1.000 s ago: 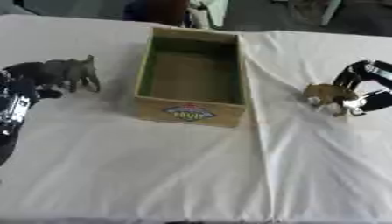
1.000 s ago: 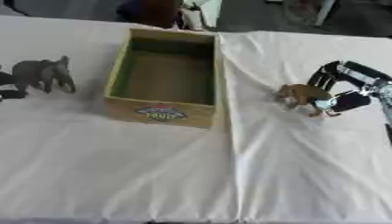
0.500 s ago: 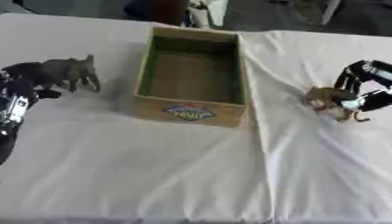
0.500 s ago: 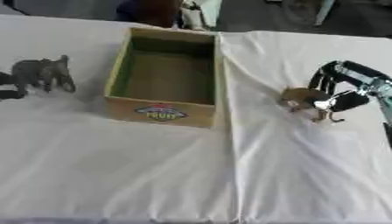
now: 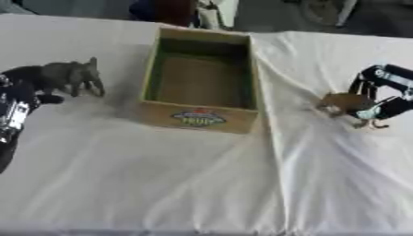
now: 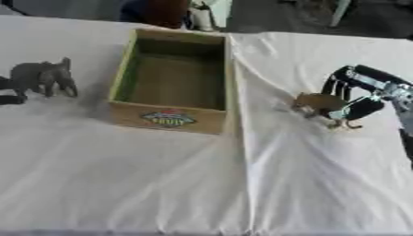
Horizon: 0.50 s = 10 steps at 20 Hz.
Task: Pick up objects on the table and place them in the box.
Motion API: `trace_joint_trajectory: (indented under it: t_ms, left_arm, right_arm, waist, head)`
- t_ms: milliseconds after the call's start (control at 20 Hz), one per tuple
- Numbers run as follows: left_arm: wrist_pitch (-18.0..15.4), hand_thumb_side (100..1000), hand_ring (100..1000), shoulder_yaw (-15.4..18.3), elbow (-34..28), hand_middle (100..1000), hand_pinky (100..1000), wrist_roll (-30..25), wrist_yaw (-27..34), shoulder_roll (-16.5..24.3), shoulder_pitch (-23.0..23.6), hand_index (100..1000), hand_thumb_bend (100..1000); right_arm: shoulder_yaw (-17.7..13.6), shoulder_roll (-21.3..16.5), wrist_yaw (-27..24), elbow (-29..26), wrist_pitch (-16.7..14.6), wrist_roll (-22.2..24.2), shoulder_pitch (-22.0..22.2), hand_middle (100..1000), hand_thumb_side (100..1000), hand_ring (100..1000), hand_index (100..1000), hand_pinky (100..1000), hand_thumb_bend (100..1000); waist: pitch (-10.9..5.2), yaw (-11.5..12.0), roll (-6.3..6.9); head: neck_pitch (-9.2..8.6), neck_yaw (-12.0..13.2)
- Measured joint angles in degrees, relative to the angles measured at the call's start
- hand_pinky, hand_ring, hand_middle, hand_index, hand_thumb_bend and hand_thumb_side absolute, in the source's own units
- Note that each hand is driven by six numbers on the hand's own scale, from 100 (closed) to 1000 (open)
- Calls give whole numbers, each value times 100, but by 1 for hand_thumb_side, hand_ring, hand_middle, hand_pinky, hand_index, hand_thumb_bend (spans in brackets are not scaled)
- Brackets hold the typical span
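Note:
An open wooden box (image 5: 202, 83) with a green inside and a fruit label stands in the middle of the white cloth; nothing shows inside it. A small brown animal figure (image 6: 319, 102) stands on the cloth to its right. My right hand (image 6: 359, 94) has its fingers and thumb curled round the figure's rear. A grey elephant figure (image 5: 71, 76) stands left of the box. My left hand (image 5: 18, 92) is at the left edge, right behind the elephant; whether it holds the elephant is hidden.
The white cloth (image 5: 161, 184) is wrinkled, with a raised fold running from the box's right corner toward the front. A person and chair legs show beyond the far edge.
The right hand has closed in on the brown figure, which has shifted slightly with it. The elephant and left hand have hardly moved.

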Motion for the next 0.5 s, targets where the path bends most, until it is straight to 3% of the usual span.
trace_joint_trajectory:
  t_ms: [500]
  left_arm:
    - [10,469,792,0,4,643,716,-10,-9,-43,-33,793,100]
  right_arm:
    - [136,104,419,59,-175,-175,0,542,144,505,605,424,400]
  waist:
    - [49,4,-20]
  head:
    - [38,-3]
